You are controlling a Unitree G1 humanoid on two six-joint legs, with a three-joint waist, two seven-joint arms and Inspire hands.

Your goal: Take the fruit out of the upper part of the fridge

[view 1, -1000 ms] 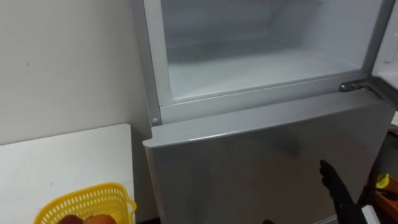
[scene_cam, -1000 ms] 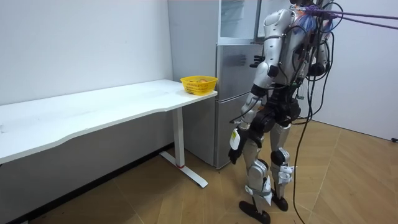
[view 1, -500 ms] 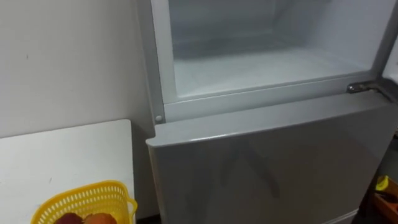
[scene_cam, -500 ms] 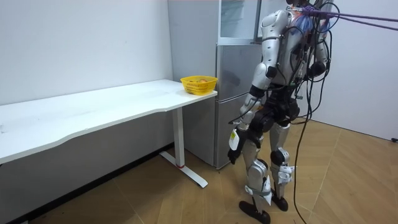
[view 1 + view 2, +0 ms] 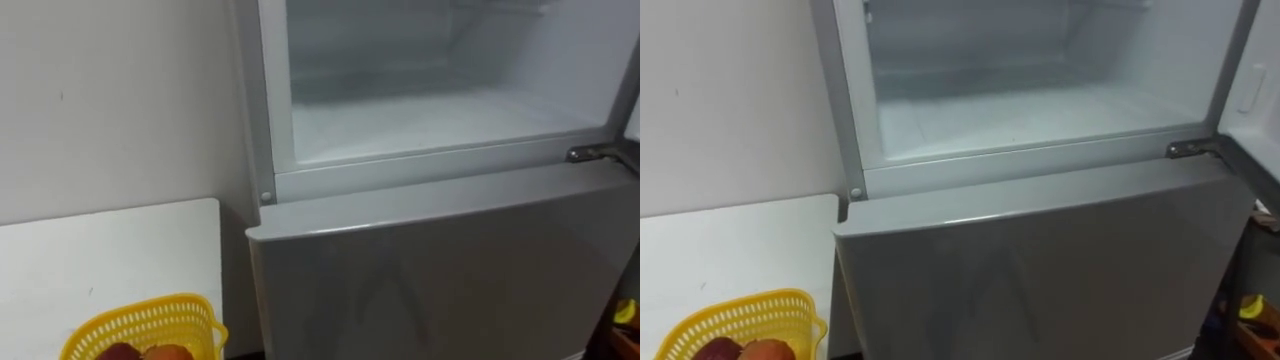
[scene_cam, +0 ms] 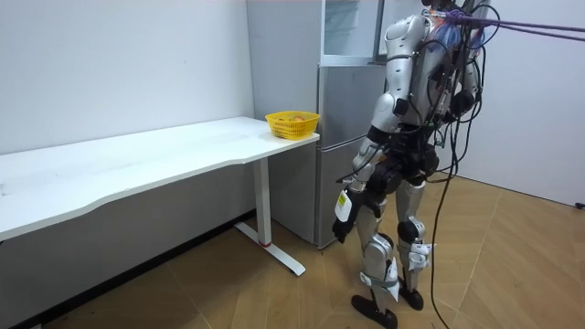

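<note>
Hanging low beside the robot's thigh at the lower centre of the room view, the left hand (image 6: pixel 341 217) touches neither fridge nor table. It is too small there to tell how far the fingers are spread or whether they hold anything. The arm being down probably means no reach is under way. The robot stands upright, close in front of the fridge (image 6: pixel 338 100) at the right of that view, with the table end just beside it.

In the eye views the head is aimed at the fridge front. At the top of the frame the upper compartment (image 5: pixel 440 115) is open so the inside can be reached. Its door (image 5: pixel 1252 90) is swung off to the upper right edge, with the hinge (image 5: pixel 595 154) at the right. The visible compartment floor is bare white; higher up is cut off. The lower door (image 5: pixel 450 270) is shut, across the middle and lower right.

The yellow basket (image 5: pixel 150 315) sits at lower left on the corner of the white table (image 5: pixel 100 250), next to the fridge. It is likely parked there as the drop spot, for a short carry. Fruit (image 5: pixel 762 350) lies in it, one reddish and one orange. Judgement: the thing to fetch is either already in that basket or out of sight higher in the compartment; cannot tell which.
</note>
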